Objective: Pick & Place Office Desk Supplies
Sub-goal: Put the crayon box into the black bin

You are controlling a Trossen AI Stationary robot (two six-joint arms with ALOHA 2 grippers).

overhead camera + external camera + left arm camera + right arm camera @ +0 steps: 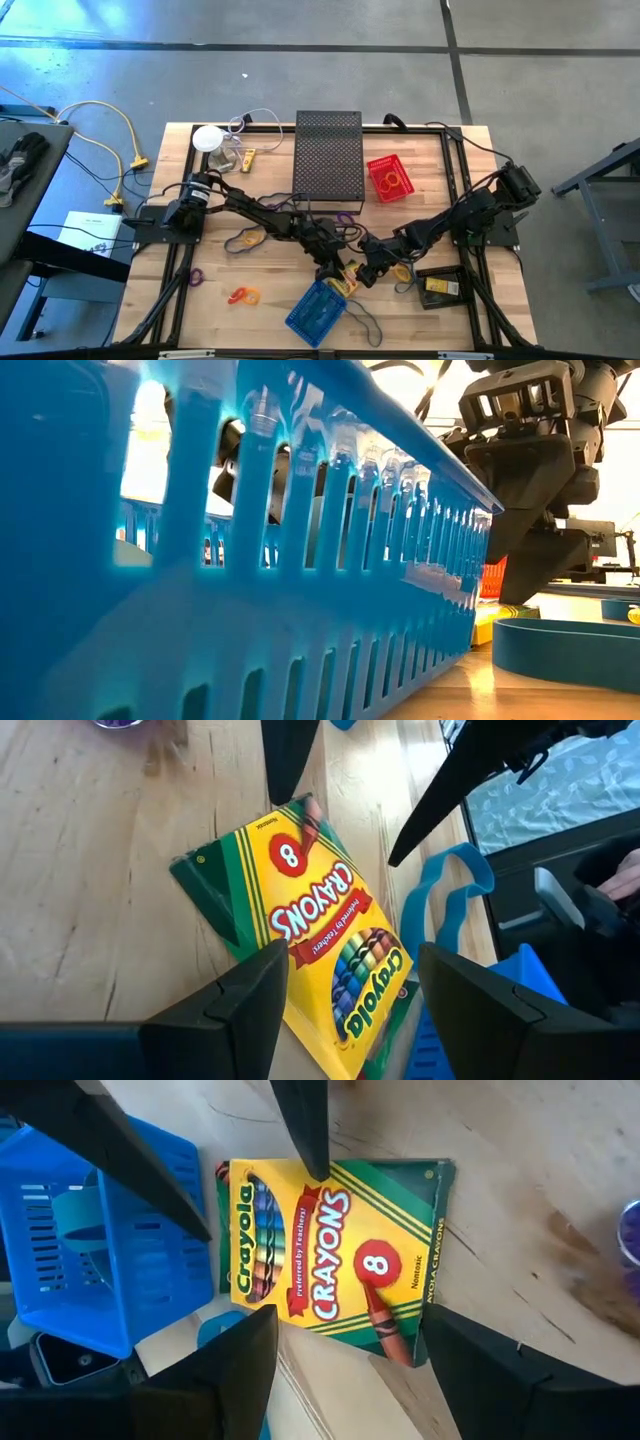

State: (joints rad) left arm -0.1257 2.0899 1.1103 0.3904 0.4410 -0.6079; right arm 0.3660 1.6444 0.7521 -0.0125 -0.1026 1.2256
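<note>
Yellow-and-green cardboard crayon box (335, 1265) is lying flat on the wooden table (200, 315), its printed face up, directly ahead of both grippers, which are meeting over it from opposite sides. Left gripper (345, 980) is hovering just above the box with its fingers spread wide, one finger on either side of the box's width, not touching it as far as the wrist view shows. Right gripper (350, 1345) is hovering likewise from the far side, fingers spread to about the same width, straddling the box without gripping it. Blue slotted plastic basket (317, 311) is sitting just beside the crayon box, on the near-edge side of both grippers; the right wrist view shows a pale blue loop (85, 1210) lying inside it, and the rest of its contents cannot be told. Blue rubber band (440, 905) is lying on the table touching or just beside the crayon box, to the right of the basket. Red slotted basket (389, 178) is standing well apart behind the grippers, next to the tall black mesh box (329, 156), and is holding a yellowish band loop. Loose bands are lying on the bare wood to the left gripper's outer side: an orange loop (243, 295), a purple loop (195, 276), and a tan loop (245, 239) nearer the left arm.
</note>
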